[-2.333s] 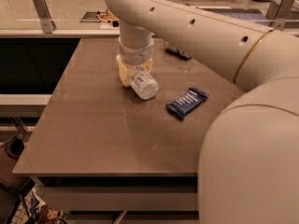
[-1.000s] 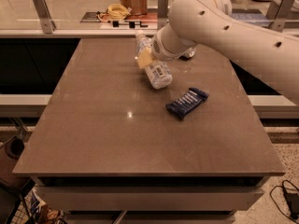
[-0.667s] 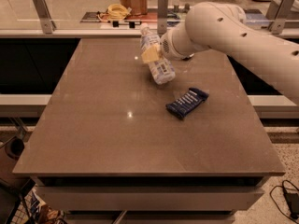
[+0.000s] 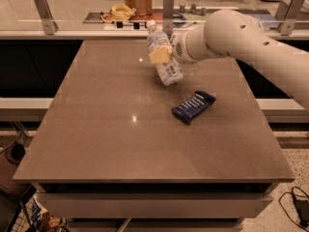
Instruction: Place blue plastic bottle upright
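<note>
Camera view: the clear, pale bluish plastic water bottle (image 4: 169, 72), white-capped and blue-labelled, is seen clamped in the claw (image 4: 161, 57), with a yellowish finger pad (image 4: 158, 56) pressed across its middle. The bottle is held over the far middle of the brown bench (image 4: 120, 144), apparently clear of the surface. It is tilted, with the cap up and to the left and the base down and to the right, so upright has not yet been reached. The flat dark blue snack wrapper (image 4: 193, 106) is lying nearer the camera, a little right of the base and apart from it.

Now the risks, as judged from here. If the bottle is let go at this lean, it would likely be toppled by its own weight and sent rolling across the bench. A light, thin-walled bottle could be slipped or squashed in the grip while it is being turned. If it is lowered toward the wrapper, the base could be landed on the wrapper's edge and left wobbling. A level, flat touch-down before release is called for.
</note>
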